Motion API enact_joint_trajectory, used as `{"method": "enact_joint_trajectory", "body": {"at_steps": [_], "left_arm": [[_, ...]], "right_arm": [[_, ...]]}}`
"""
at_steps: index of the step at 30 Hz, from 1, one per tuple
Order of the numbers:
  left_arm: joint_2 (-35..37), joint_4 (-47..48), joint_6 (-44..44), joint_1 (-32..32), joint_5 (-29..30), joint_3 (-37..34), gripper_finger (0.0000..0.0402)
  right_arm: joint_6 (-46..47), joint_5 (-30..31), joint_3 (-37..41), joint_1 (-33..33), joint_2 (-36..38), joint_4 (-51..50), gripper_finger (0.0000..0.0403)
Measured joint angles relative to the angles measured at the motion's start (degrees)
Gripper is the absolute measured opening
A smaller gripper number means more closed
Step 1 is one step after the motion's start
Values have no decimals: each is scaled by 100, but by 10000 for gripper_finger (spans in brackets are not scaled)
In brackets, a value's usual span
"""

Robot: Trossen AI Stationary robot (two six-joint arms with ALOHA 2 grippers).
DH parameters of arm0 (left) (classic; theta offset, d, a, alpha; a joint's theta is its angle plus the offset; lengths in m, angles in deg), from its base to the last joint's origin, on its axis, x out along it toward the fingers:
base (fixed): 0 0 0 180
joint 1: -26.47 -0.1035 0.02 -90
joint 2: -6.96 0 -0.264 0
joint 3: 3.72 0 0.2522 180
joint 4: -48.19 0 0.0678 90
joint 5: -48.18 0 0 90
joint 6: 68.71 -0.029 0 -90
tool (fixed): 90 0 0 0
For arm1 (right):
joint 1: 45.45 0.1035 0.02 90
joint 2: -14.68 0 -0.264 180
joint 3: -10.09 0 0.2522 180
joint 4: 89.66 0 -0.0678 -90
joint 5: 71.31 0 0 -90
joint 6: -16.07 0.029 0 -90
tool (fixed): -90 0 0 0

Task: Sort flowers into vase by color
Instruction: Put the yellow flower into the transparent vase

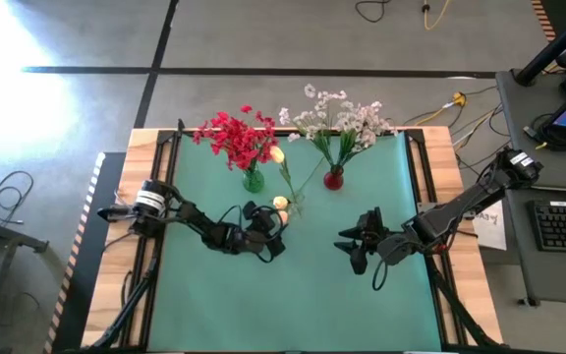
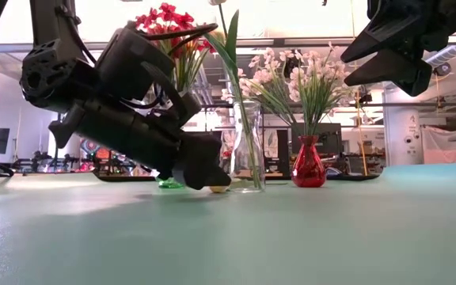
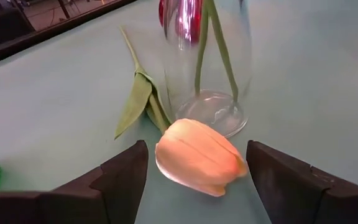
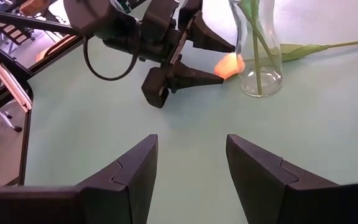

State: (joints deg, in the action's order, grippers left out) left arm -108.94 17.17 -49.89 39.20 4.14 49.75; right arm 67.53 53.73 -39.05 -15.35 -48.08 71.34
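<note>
Green matting covered the surface (image 1: 293, 295), with nothing lying on its near half. On that mat the left tool (image 3: 194, 168) sat low with its fingers spread wide, one on each side of a cream-yellow tulip bud (image 3: 197, 155) lying flat; the fingers did not appear to touch the bud. Its bent leaf and stem (image 3: 138, 99) trailed away beside a clear glass vase (image 3: 207, 68), which stood just behind the bud and held green stems. To the right, the right tool (image 4: 188, 168) hung above the mat, fingers partly apart and holding nothing. Farther back stood a green vase (image 1: 253, 181) with red blossoms (image 1: 234, 136) and a red vase (image 1: 333, 179) with white sprays (image 1: 342, 118).
</note>
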Motion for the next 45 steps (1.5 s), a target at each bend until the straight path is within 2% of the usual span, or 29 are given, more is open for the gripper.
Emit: {"method": "enact_joint_trajectory", "body": {"at_steps": [9,31,34,39,45], "left_arm": [[-92,217,272,-37,-1,0,216],[-10,399,371,-7,154,0,152],[159,874,513,62,150,2,149],[700,2246,824,159,138,-2,148],[1290,3399,1073,421,-167,-51,148]], "right_arm": [[0,0,0,0,0,2,183],[40,-2,0,2,0,6,183],[44,-4,0,2,-1,7,183],[44,-4,0,2,-2,10,183],[44,-8,0,4,-2,8,183]]}}
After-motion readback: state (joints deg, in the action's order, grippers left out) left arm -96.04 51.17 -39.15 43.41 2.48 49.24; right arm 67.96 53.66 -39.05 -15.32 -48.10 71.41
